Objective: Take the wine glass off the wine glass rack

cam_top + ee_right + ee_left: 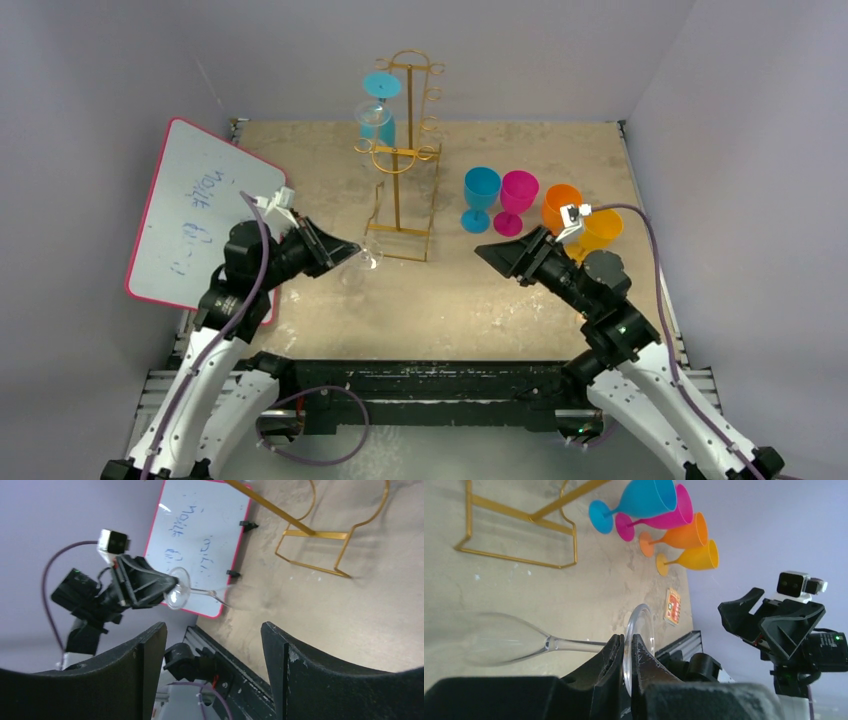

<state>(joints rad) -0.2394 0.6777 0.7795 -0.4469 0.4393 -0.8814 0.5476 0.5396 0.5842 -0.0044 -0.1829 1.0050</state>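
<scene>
A clear wine glass (499, 640) lies level high above the table, bowl towards the rack. My left gripper (627, 645) is shut on the rim of its round foot (640, 630). From above, the gripper (345, 250) and the glass (365, 262) are just left of the base of the gold wire wine glass rack (400, 150). A blue glass (381, 100) and another clear glass (374, 118) hang on the rack's upper left hooks. My right gripper (490, 252) hovers right of the rack, open with nothing between its fingers (150, 645), and faces the held glass (179, 587).
Blue (480, 195), pink (517, 200), orange (560, 205) and yellow (600, 230) plastic goblets stand close behind the right gripper. A pink-edged whiteboard (190, 210) leans at the left wall. A small sticker (672, 606) lies near the table's front edge.
</scene>
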